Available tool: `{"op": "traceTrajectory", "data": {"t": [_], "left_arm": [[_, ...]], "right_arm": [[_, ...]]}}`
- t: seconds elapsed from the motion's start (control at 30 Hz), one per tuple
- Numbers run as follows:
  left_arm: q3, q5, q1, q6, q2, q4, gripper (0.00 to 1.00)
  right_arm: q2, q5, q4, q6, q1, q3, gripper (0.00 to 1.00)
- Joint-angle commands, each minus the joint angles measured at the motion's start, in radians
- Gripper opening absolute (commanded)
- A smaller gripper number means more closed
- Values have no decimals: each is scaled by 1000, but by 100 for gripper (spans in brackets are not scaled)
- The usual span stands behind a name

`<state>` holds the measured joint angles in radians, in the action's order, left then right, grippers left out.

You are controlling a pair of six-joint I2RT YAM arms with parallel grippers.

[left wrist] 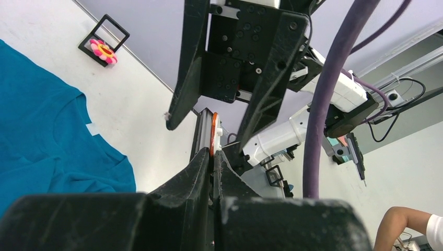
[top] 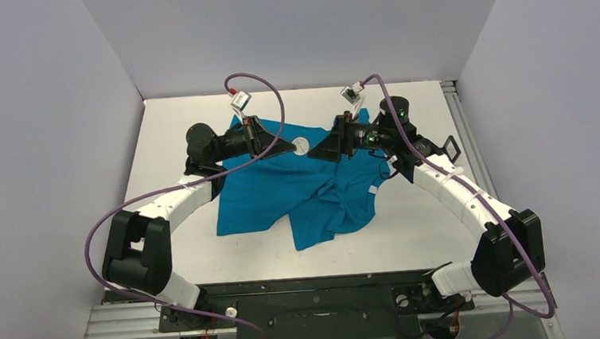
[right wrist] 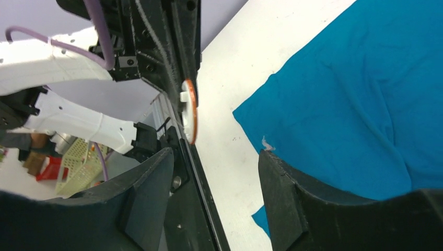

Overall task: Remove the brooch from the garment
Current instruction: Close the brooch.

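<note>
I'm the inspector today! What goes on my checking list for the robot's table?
Surface: white table.
Job's things: the teal shirt lies crumpled on the table; the brooch is off the shirt, in the left claw.
Clutter: a small black frame with a pink flower on it.
Claws: the left claw is shut on the brooch, a thin white disc with an orange rim; the right claw is open, facing it.
Cables: purple cables loop along each arm.
Surroundings: grey walls; a person's arm beyond the table.
</note>
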<state>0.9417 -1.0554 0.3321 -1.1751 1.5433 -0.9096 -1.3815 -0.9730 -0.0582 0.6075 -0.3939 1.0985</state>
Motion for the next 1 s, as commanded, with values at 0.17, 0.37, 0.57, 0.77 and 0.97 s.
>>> {"op": "traceTrajectory", "data": {"t": [0.17, 0.37, 0.57, 0.77, 0.97], "left_arm": [[16, -13, 24, 28, -18, -21, 0], [11, -20, 25, 26, -20, -44, 0], [-2, -29, 30, 34, -21, -60, 0], [5, -38, 41, 44, -24, -60, 0], [6, -41, 49, 47, -25, -64, 0]], "right_arm": [[47, 42, 154, -236, -59, 87, 55], [42, 24, 112, -193, -57, 90, 45], [32, 11, 75, -144, -47, 90, 46], [23, 15, 40, -116, -47, 94, 48], [16, 22, 31, -110, -43, 99, 39]]}}
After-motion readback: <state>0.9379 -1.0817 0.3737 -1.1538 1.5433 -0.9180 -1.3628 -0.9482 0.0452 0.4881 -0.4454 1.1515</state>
